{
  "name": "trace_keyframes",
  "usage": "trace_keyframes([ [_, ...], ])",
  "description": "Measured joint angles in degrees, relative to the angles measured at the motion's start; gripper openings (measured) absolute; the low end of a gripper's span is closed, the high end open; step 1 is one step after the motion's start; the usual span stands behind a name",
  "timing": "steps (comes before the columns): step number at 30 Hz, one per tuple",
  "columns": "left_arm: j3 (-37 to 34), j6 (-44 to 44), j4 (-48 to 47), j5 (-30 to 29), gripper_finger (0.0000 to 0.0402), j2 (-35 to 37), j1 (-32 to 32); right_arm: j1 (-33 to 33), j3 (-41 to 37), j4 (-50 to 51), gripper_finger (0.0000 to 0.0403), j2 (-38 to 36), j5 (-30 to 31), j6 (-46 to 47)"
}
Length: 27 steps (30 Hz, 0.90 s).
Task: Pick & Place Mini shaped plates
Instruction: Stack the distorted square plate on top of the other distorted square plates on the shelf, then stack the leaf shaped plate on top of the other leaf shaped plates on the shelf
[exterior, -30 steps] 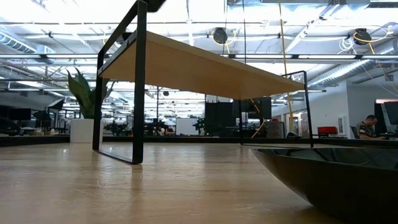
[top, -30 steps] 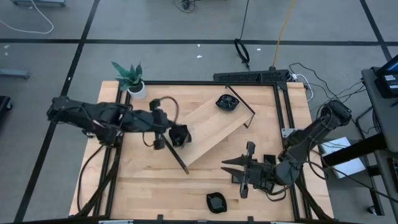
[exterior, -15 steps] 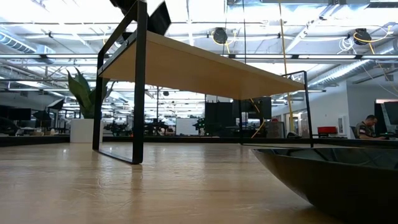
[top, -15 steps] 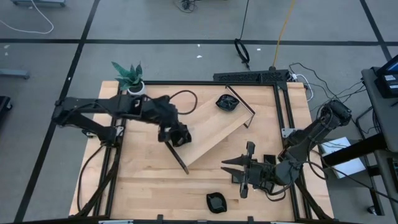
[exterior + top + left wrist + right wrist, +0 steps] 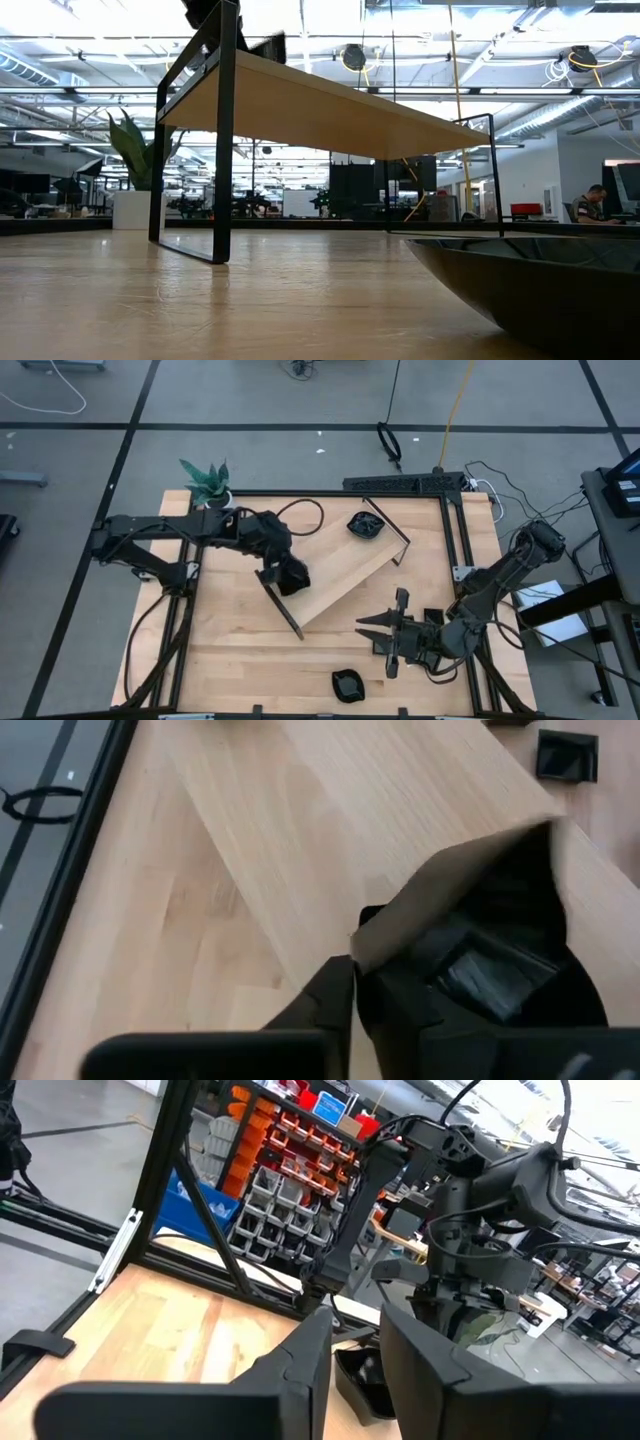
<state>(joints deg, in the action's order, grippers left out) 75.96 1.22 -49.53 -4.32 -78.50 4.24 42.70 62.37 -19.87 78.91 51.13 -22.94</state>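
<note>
A mini shaped plate [image 5: 291, 574] is sitting in the left end effector [image 5: 285, 576] over the wooden tray [image 5: 340, 565], being grasped. The right end effector [image 5: 375, 630] is held well above the surface [image 5: 230, 650]; I cannot tell its state.

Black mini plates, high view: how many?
3 plates: one at the left gripper, one on the tray's far end, one near the table's front edge; others may be hidden.

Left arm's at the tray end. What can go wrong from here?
1. Left end effector hangs at the tray's railed end; a plate released there may clip the end rail and slip off.
2. Loose plate lies near the table's front edge; a clumsy pick might push it off.
</note>
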Motion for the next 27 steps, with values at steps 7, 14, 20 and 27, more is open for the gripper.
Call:
trace_keyframes([
  [7,0.0,0.0,-0.2,-1.3,0.0119,0.3,-0.9,0.0,-1.3,-1.8,0.0080,0.0,0.0,0.0],
  [14,0.9,-4.1,-0.2,-3.7,0.0171,0.9,-2.7,0.1,-2.1,-2.3,0.0080,0.0,0.0,0.0],
  [20,3.6,-4.9,4.3,0.6,0.0169,4.5,-6.3,3.3,-2.1,-1.8,0.0087,-0.9,2.7,1.6],
  [27,-2.3,-1.7,14.1,-1.1,0.0153,13.1,-12.1,12.0,-2.1,11.4,0.0117,-4.8,16.4,13.4],
])
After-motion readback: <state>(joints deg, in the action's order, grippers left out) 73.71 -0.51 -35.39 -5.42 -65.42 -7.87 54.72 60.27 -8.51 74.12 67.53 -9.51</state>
